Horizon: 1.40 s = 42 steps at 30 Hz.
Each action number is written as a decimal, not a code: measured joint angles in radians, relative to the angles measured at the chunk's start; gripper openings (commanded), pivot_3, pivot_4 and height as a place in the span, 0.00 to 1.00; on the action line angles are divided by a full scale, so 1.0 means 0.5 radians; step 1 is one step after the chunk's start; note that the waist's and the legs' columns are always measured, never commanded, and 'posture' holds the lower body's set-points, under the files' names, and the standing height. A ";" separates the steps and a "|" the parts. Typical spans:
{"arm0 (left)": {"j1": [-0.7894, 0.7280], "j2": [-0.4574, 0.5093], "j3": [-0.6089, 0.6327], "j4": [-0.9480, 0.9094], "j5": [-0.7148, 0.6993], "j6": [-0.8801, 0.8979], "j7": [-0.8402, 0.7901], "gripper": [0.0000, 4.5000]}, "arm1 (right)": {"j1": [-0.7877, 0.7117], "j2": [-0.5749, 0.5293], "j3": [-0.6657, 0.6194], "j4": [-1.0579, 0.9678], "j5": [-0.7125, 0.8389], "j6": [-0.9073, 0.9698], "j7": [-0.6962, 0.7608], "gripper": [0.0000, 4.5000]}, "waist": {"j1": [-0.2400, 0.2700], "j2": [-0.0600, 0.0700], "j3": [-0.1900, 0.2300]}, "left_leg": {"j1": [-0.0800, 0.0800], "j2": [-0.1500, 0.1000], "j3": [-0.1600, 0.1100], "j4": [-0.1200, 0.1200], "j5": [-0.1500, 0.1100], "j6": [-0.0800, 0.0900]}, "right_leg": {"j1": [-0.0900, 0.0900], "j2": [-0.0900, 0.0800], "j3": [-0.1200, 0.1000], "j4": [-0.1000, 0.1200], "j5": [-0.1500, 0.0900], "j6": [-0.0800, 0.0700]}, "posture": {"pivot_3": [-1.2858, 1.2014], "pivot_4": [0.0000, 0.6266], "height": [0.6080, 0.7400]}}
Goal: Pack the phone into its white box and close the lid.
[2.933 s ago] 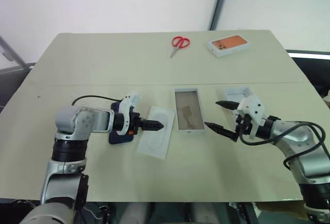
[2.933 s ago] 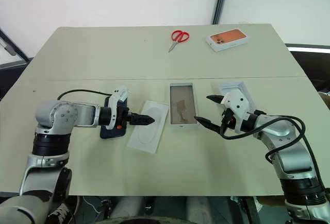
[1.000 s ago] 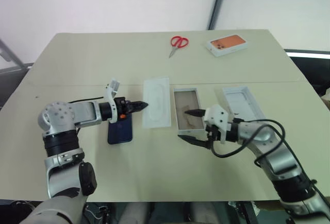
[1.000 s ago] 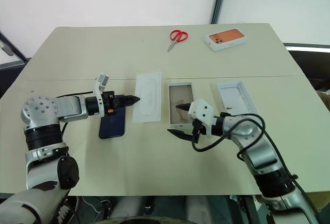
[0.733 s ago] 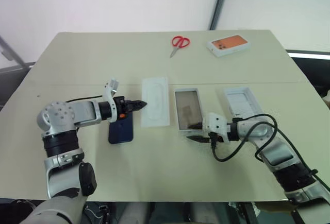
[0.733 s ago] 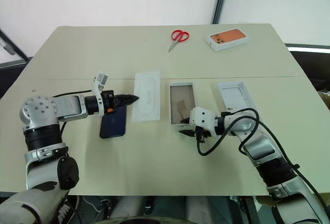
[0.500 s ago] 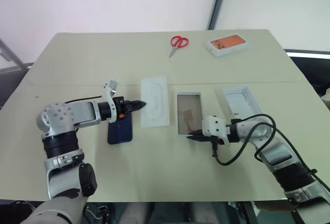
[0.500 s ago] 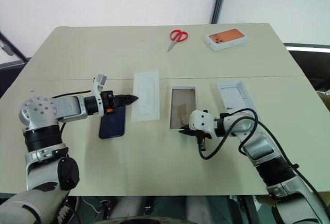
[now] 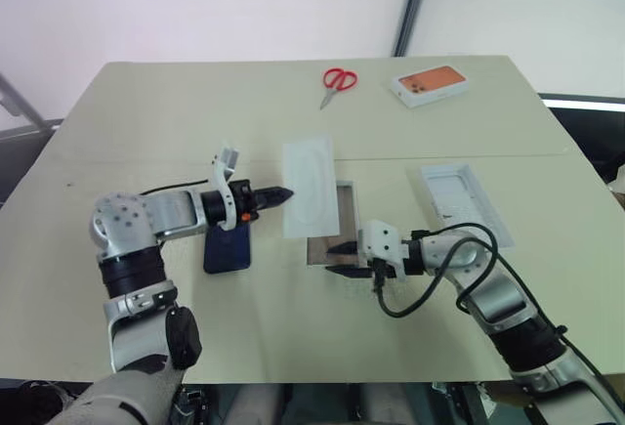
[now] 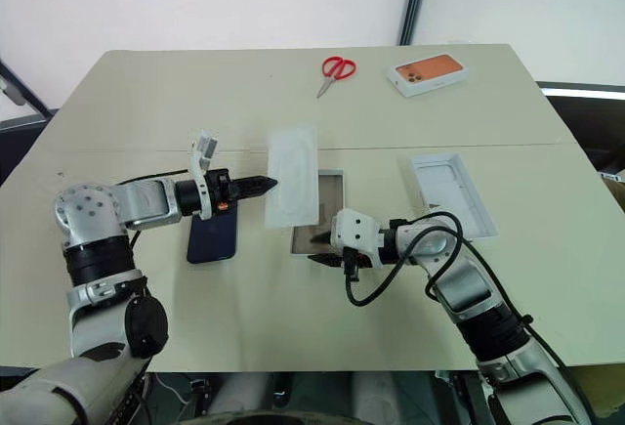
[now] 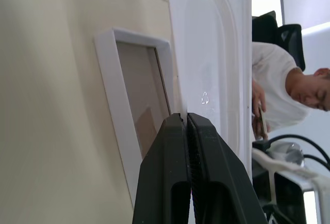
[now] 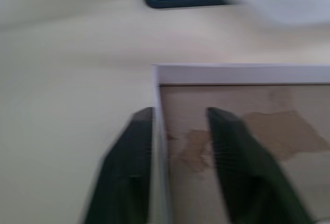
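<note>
While the left gripper (image 9: 285, 193) is clamped on the edge of a flat white insert (image 9: 311, 185) lifted over the white box (image 12: 242, 126), the right gripper (image 12: 178, 147) straddles that box's near wall, jaws apart. Phone (image 9: 228, 247) lies flat on the table (image 9: 195, 112); lid (image 9: 457, 196) rests open-side up to the right.

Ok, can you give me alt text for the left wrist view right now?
The left gripper, jaws shut, pinches the near edge of the flat white insert with the oval outline, holding it over the white box, whose brownish floor shows beside it on the beige table. A seated person in a white shirt is in the background.
</note>
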 measured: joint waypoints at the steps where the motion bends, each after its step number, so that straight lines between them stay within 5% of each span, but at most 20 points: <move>1: 0.008 -0.005 0.000 0.000 -0.006 0.000 0.019 0.00 | 0.006 -0.010 -0.023 -0.012 0.003 0.006 -0.012 0.66 | 0.001 0.000 0.000 | 0.000 0.000 0.000 0.000 0.000 0.000 | 0.000 0.000 0.000 0.000 0.000 0.000 | 0.52 0.24 1.00; 10: 0.049 -0.116 -0.015 -0.097 -0.057 -0.001 0.143 0.00 | 0.248 -0.390 -0.455 -0.231 0.226 0.181 0.061 0.66 | 0.010 -0.002 0.000 | -0.002 -0.002 0.000 0.002 -0.005 0.008 | 0.001 -0.002 0.000 -0.001 0.000 0.000 | 0.52 0.24 1.00; 24: 0.095 -0.236 -0.163 -0.174 0.093 -0.046 0.167 0.00 | 0.336 -0.468 -0.607 0.030 0.155 -0.043 -0.008 0.66 | 0.008 -0.002 0.000 | -0.002 -0.002 0.002 0.003 -0.004 0.007 | 0.001 -0.001 0.000 -0.001 0.000 0.000 | 0.52 0.24 1.00; 27: 0.093 -0.251 -0.173 -0.164 0.115 -0.052 0.157 0.20 | 0.328 -0.464 -0.605 0.040 0.148 -0.060 -0.017 0.67 | 0.007 -0.002 0.000 | -0.002 -0.001 0.001 0.003 -0.003 0.006 | 0.001 -0.001 0.000 -0.001 0.000 0.000 | 0.52 0.24 1.00; 30: 0.085 -0.279 -0.188 -0.144 0.137 -0.081 0.157 0.53 | 0.314 -0.461 -0.599 0.049 0.139 -0.071 -0.027 0.67 | 0.008 -0.003 0.000 | -0.002 -0.001 0.001 0.003 -0.003 0.004 | 0.001 -0.001 0.000 -0.001 0.000 0.000 | 0.52 0.24 1.00; 42: 0.021 -0.260 -0.161 -0.214 0.126 0.000 0.071 0.53 | 0.183 -0.338 -0.597 0.101 0.161 -0.064 -0.085 0.67 | 0.000 -0.003 0.000 | -0.002 0.000 0.001 0.003 -0.001 0.002 | 0.001 0.000 0.000 0.000 0.000 0.000 | 0.52 0.24 1.00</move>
